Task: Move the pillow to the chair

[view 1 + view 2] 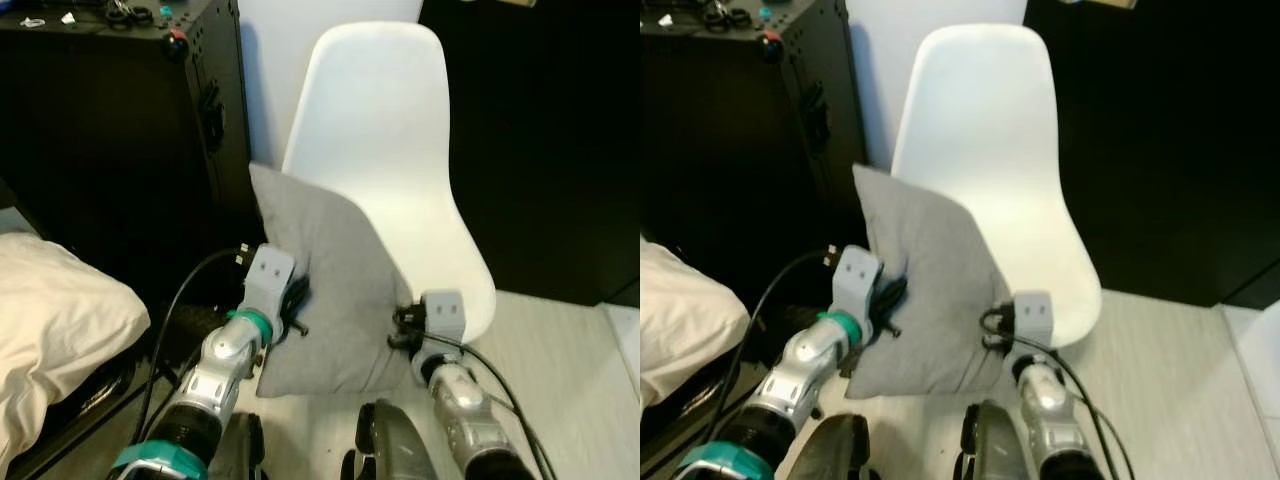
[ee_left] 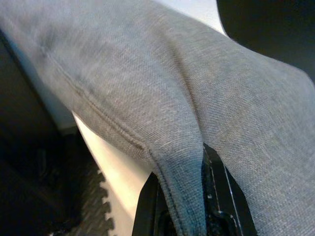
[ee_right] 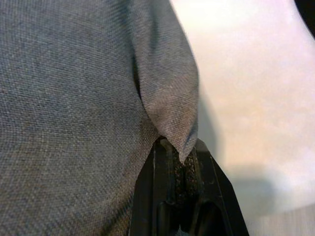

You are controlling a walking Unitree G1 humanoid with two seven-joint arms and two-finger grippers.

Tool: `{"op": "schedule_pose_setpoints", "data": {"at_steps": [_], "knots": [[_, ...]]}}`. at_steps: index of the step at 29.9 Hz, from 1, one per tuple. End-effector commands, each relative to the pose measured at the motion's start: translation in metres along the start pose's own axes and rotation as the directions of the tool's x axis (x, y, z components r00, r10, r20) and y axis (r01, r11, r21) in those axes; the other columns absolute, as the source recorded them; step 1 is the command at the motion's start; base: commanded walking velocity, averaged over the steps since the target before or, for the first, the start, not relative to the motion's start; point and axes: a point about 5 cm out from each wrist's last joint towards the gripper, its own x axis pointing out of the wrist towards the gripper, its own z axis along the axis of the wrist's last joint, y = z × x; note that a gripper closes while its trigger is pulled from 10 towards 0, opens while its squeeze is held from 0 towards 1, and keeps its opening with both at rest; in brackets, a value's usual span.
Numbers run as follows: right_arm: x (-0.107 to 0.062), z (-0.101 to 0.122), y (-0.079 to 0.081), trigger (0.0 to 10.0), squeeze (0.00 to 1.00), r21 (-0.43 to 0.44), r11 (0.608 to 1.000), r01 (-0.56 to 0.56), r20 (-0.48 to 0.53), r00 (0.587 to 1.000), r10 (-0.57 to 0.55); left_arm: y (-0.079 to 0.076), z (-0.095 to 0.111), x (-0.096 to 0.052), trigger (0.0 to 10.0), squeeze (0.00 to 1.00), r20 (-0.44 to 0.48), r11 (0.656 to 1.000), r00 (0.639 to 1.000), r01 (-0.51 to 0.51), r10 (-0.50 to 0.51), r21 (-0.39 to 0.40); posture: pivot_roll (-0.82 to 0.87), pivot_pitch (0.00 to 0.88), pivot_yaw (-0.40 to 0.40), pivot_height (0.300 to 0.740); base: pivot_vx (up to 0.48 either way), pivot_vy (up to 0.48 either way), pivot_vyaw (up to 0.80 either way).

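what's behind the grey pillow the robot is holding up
Behind the grey pillow, pinched by the left gripper and right gripper, is the white chair. The pillow hides part of the seat and the chair's legs.

You get even indoor light from above: the white moulded plastic chair [image 1: 385, 160] reads bright, nearly washed out on its back, while the black cabinet [image 1: 120, 130] at far left and the dark wall at far right lose detail. Head views are slightly soft. In your wrist views the grey woven fabric pillow [image 2: 162, 88] shows crisp weave, softening towards the edges.
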Motion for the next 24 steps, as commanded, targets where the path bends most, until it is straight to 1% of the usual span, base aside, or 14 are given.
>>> {"op": "schedule_pose_setpoints", "data": {"at_steps": [1, 2, 4, 5, 7, 12, 14, 15, 16, 18, 19, 20, 21, 24], "knots": [[0.0, -0.003, -0.018, 10.0, 0.0, -0.019, 0.996, 0.084, -0.044, 0.995, -0.084, 0.0, 0.008, 0.007, 10.0, 0.0, 0.024, 0.999, 1.0, 0.011, -0.01, -0.043, 0.02, 0.104, 0.054, 0.621, 0.0, 0.0, 0.0], [0.0, -0.003, -0.018, 10.0, 0.0, -0.019, 0.996, 0.084, -0.044, 0.995, -0.084, 0.0, 0.008, 0.007, 10.0, 0.0, 0.024, 0.999, 1.0, 0.011, -0.01, -0.043, 0.02, 0.104, 0.054, 0.621, 0.0, 0.0, 0.0], [0.005, 0.003, -0.033, 10.0, 0.0, -0.03, 0.988, 0.154, -0.069, 0.985, -0.156, -0.012, 0.017, 0.018, 10.0, 0.0, 0.033, 0.993, 0.998, 0.062, -0.059, -0.103, 0.01, 0.122, 0.072, 0.621, 0.0, 0.0, 0.0], [0.005, 0.003, -0.033, 10.0, 0.0, -0.03, 0.988, 0.154, -0.069, 0.985, -0.156, -0.012, 0.017, 0.018, 10.0, 0.0, 0.033, 0.993, 0.998, 0.062, -0.059, -0.103, 0.01, 0.122, 0.072, 0.621, 0.0, 0.0, 0.0], [0.006, 0.005, -0.045, 10.0, 0.0, -0.023, 0.977, 0.211, -0.092, 0.973, -0.212, -0.023, 0.02, 0.024, 10.0, 0.0, 0.032, 0.986, 0.994, 0.11, -0.106, -0.127, 0.0, 0.127, 0.078, 0.621, 0.0, 0.0, 0.0], [0.006, 0.005, -0.059, 10.0, 0.0, -0.008, 0.962, 0.274, -0.119, 0.955, -0.273, -0.038, 0.02, 0.03, 10.0, 0.0, 0.022, 0.978, 0.987, 0.158, -0.156, -0.133, 0.0, 0.132, 0.084, 0.621, 0.0, 0.0, 0.0], [0.005, 0.009, -0.07, 10.0, 0.0, 0.0, 0.947, 0.32, -0.124, 0.94, -0.318, -0.049, 0.021, 0.034, 10.0, 0.0, 0.013, 0.976, 0.984, 0.179, -0.179, -0.122, 0.0, 0.137, 0.088, 0.621, 0.0, 0.0, 0.0], [0.005, 0.009, -0.07, 10.0, 0.0, 0.0, 0.947, 0.32, -0.124, 0.94, -0.318, -0.049, 0.021, 0.034, 10.0, 0.0, 0.013, 0.976, 0.984, 0.179, -0.179, -0.122, 0.0, 0.137, 0.088, 0.621, 0.0, 0.0, 0.0], [0.006, 0.013, -0.076, 10.0, 0.0, 0.006, 0.94, 0.342, -0.109, 0.934, -0.339, -0.053, 0.024, 0.037, 10.0, 0.07, 0.016, 0.975, 0.983, 0.184, -0.183, -0.123, 0.0, 0.14, 0.091, 0.621, 0.0, 0.0, 0.0], [0.006, 0.013, -0.076, 10.0, 0.0, 0.006, 0.94, 0.342, -0.109, 0.934, -0.339, -0.053, 0.024, 0.037, 10.0, 0.07, 0.016, 0.975, 0.983, 0.184, -0.183, -0.123, 0.0, 0.14, 0.091, 0.621, 0.0, 0.0, 0.0], [0.006, 0.018, -0.081, 10.0, 0.0, 0.013, 0.932, 0.362, -0.091, 0.929, -0.36, -0.057, 0.027, 0.04, 10.0, 0.29, 0.021, 0.974, 0.982, 0.186, -0.185, -0.127, 0.0, 0.139, 0.092, 0.621, 0.0, 0.0, 0.0], [0.006, 0.018, -0.081, 10.0, 0.0, 0.013, 0.932, 0.362, -0.091, 0.929, -0.36, -0.057, 0.027, 0.04, 10.0, 0.29, 0.021, 0.974, 0.982, 0.186, -0.185, -0.127, 0.0, 0.139, 0.092, 0.621, 0.0, 0.0, 0.0], [0.007, 0.026, -0.085, 10.0, 1.0, 0.027, 0.923, 0.384, -0.052, 0.922, -0.383, -0.06, 0.031, 0.043, 10.0, 1.0, 0.032, 0.973, 0.982, 0.19, -0.187, -0.134, 0.0, 0.139, 0.093, 0.621, 0.0, 0.0, 0.0], [0.008, 0.037, -0.089, 10.0, 1.0, 0.046, 0.908, 0.416, 0.014, 0.909, -0.416, -0.062, 0.037, 0.046, 10.0, 1.0, 0.05, 0.971, 0.982, 0.188, -0.182, -0.147, -0.01, 0.138, 0.093, 0.621, 0.0, 0.0, 0.0]]}}
